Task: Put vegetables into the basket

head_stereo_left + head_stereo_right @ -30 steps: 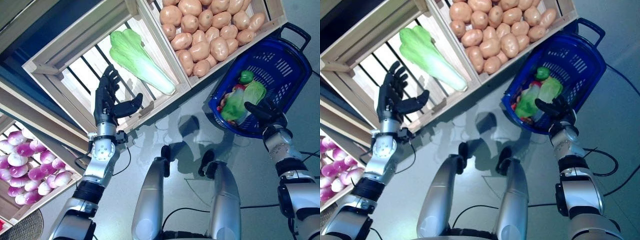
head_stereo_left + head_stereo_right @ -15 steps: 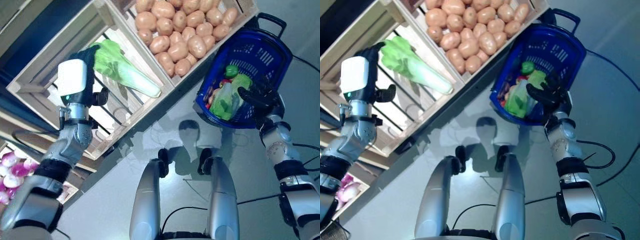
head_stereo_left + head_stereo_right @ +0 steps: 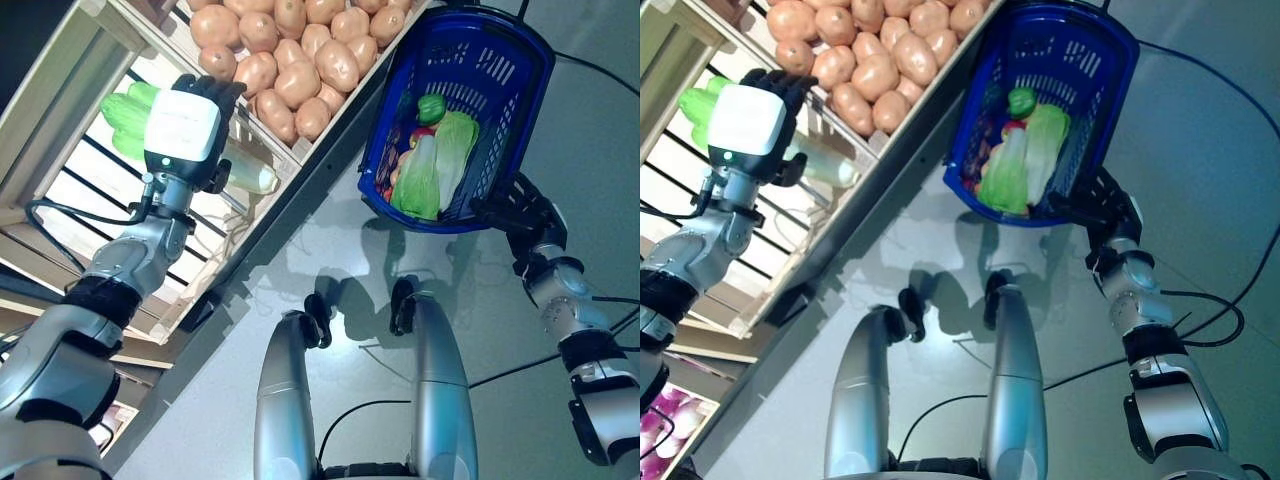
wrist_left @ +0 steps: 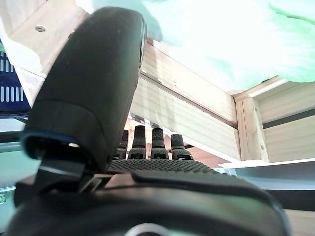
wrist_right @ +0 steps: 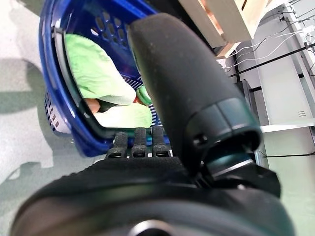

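Wooden crate (image 3: 70, 215) holds cabbage (image 3: 130, 115) under the open-fingered left hand (image 3: 185, 125); right hand (image 3: 520, 212) is open at the blue basket's rim.

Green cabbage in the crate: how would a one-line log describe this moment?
left hand: over pale green cabbage in wooden slatted crate | right hand: open beside blue plastic basket | cabbage: not yet in basket

blue basket (image 3: 500, 70), green cabbage (image 3: 125, 115), tan potatoes (image 3: 290, 60)

A slatted wooden crate (image 3: 90, 210) at the upper left of the head view holds a green cabbage (image 3: 135, 120). The neighbouring crate (image 3: 330, 100) holds heaped potatoes (image 3: 290, 50). Grey floor (image 3: 330, 250) lies below.
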`<state>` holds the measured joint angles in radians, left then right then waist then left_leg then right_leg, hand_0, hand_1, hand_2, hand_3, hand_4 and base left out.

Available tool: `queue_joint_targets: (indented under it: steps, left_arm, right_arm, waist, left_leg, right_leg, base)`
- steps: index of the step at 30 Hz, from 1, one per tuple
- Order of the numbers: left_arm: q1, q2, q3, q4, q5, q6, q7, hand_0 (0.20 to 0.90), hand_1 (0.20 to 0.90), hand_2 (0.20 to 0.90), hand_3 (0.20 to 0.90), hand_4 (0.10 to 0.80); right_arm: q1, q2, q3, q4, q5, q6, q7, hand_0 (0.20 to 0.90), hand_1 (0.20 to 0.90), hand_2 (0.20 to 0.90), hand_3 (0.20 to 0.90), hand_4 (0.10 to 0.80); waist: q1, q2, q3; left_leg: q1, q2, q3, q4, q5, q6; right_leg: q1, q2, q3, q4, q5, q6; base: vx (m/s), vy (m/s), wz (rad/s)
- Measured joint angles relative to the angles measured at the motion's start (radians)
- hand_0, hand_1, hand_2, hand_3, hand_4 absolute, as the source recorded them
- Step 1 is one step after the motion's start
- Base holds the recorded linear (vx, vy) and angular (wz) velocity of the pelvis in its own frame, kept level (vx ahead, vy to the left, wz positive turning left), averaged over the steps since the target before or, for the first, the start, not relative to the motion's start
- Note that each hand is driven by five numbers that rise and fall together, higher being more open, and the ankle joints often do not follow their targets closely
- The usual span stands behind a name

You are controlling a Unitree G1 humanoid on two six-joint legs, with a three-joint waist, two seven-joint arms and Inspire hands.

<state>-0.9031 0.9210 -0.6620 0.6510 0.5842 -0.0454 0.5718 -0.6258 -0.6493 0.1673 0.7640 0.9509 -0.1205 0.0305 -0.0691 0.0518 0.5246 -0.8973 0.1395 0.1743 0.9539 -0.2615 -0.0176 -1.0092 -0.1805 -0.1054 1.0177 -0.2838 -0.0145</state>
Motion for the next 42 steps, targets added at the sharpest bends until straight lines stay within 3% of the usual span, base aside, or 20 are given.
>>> queue_joint_targets:
  steps: [7,13,15,21,32,42]
  left_arm:
    - [-0.003,-0.002,0.024,-0.009,-0.017,0.011,0.038,0.900,0.900,0.900,0.900,0.800]
    - [0.054,-0.064,0.092,-0.009,-0.080,0.005,0.173,0.900,0.900,0.900,0.900,0.800]
    - [0.089,-0.083,0.129,-0.009,-0.079,-0.027,0.221,0.900,0.900,0.900,0.900,0.800]
    - [0.122,-0.088,0.145,0.005,-0.035,-0.081,0.328,0.900,0.900,0.900,0.900,0.800]
    - [0.247,-0.095,0.292,0.021,0.025,-0.202,0.486,0.900,0.900,0.900,0.900,0.800]
    - [0.270,-0.093,0.331,-0.197,0.239,-0.375,0.564,0.900,0.900,0.900,0.900,0.800]
  right_arm:
    - [-0.017,-0.010,0.000,-0.004,0.000,0.000,0.006,0.900,0.900,0.900,0.900,0.800]
    - [-0.013,-0.007,0.000,-0.025,-0.001,-0.001,0.006,0.900,0.900,0.900,0.900,0.800]
    - [-0.004,-0.007,-0.001,-0.025,-0.001,-0.008,0.005,0.900,0.900,0.900,0.900,0.800]
    - [0.022,-0.007,-0.006,-0.026,-0.001,-0.020,0.000,0.900,0.900,0.900,0.900,0.800]
    - [0.070,0.025,-0.017,-0.056,-0.001,-0.045,-0.004,0.900,0.900,0.900,0.900,0.800]
    - [0.110,0.053,-0.045,-0.089,-0.001,-0.046,-0.008,0.900,0.900,0.900,0.900,0.800]
  waist:
    - [0.007,0.001,-0.001]
    - [0.004,0.001,-0.001]
    - [0.002,0.001,-0.001]
    - [0.002,0.001,-0.001]
    - [0.016,0.000,0.000]
    - [0.030,-0.006,0.001]
  left_leg:
    - [-0.045,-0.001,-0.007,-0.002,0.000,0.000]
    - [-0.063,-0.002,-0.031,-0.008,0.006,-0.009]
    - [-0.063,-0.002,-0.032,-0.004,0.011,-0.016]
    - [-0.077,0.000,-0.058,0.016,-0.005,-0.031]
    - [-0.084,-0.003,-0.082,0.035,-0.004,-0.031]
    - [-0.090,-0.004,-0.086,0.041,-0.005,-0.029]
  right_leg:
    - [-0.042,0.005,-0.004,-0.004,0.002,0.003]
    - [-0.050,0.009,-0.021,-0.016,0.005,0.006]
    - [-0.048,0.008,-0.025,-0.012,0.006,0.004]
    - [-0.046,0.005,-0.054,0.004,0.000,-0.033]
    - [-0.036,0.002,-0.069,0.016,-0.005,-0.030]
    - [-0.035,-0.001,-0.075,0.019,-0.007,-0.029]
  base:
    - [-0.001,0.001,-0.01]
    - [-0.001,-0.019,-0.02]
    - [-0.001,-0.033,0.02]
    - [-0.003,-0.017,0.06]
    - [0.004,-0.007,0.02]
    - [0.000,0.000,0.00]
